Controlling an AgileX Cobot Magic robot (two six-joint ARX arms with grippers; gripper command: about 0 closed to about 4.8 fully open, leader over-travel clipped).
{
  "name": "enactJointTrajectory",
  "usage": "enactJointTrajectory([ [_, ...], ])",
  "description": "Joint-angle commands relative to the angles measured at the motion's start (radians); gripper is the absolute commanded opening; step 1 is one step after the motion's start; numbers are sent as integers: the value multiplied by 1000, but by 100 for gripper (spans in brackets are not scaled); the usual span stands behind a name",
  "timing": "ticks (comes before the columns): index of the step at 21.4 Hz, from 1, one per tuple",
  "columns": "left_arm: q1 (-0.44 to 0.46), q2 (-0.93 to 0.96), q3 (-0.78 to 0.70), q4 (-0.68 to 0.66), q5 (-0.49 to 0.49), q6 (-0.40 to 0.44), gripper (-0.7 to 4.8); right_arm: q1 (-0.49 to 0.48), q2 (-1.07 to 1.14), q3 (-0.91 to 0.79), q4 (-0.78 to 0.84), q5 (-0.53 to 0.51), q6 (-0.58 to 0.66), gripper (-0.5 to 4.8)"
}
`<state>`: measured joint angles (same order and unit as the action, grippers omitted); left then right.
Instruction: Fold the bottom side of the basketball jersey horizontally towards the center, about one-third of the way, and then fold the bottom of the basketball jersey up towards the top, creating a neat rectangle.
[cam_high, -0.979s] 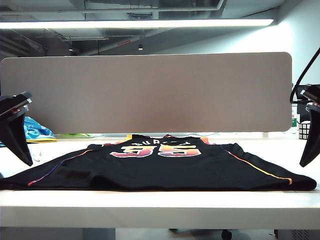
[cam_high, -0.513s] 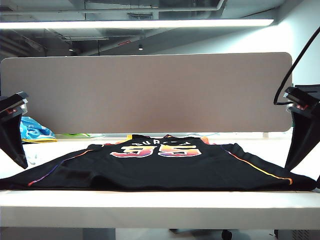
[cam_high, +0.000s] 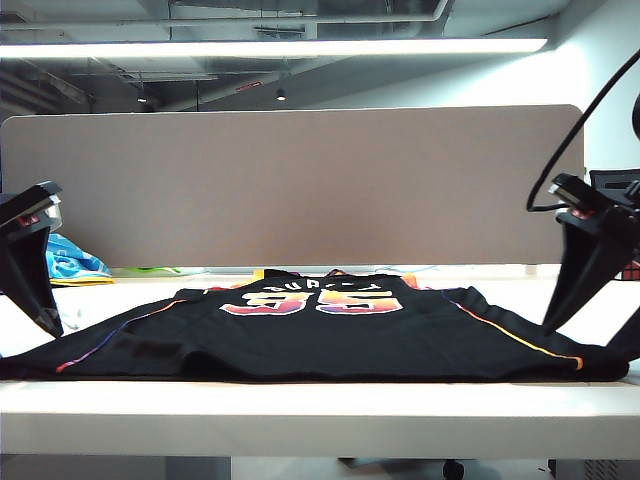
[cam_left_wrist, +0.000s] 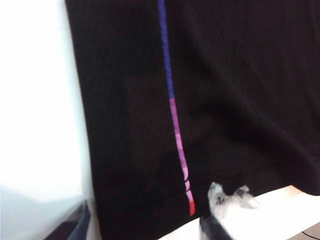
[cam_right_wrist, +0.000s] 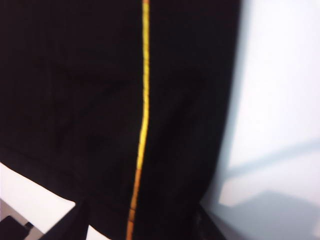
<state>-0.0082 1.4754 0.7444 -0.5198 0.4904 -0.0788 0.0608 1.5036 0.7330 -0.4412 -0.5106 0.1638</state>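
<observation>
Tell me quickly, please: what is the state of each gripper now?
Left gripper: open, holding nothing, over the near left corner of the black fabric basketball jersey.
Right gripper: open, holding nothing, over the jersey's near right corner.

In your exterior view the left gripper (cam_high: 45, 322) is cut by the frame's left edge, so you see only a dark wedge and cannot judge its jaws there. The right gripper (cam_high: 555, 318) runs off the right edge, and its lower tip merges with the jersey (cam_high: 320, 335). The lettering above the 35 is too foreshortened to read. A blue cloth (cam_high: 70, 262) at left is half hidden behind the left arm.

In the left wrist view only two finger stubs show at the bottom edge; one fingertip (cam_left_wrist: 227, 197) is a grey blur. In the right wrist view both fingers are dark, cropped and soft, and the jersey (cam_right_wrist: 100, 110) overruns the top and left edges.
</observation>
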Motion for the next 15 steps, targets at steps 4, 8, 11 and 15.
enactJointTrajectory([
  [4,-18,27,-13,-32,-15,0,281,25,45,-14,0,15,28,277],
  [8,-21,84,-13,-26,53,0,281,38,47,-14,16,7,53,276],
  [11,-34,115,-13,-22,52,1,278,38,47,-14,8,7,53,275],
  [15,-40,115,-13,-4,52,1,138,38,47,-14,9,14,53,200],
])
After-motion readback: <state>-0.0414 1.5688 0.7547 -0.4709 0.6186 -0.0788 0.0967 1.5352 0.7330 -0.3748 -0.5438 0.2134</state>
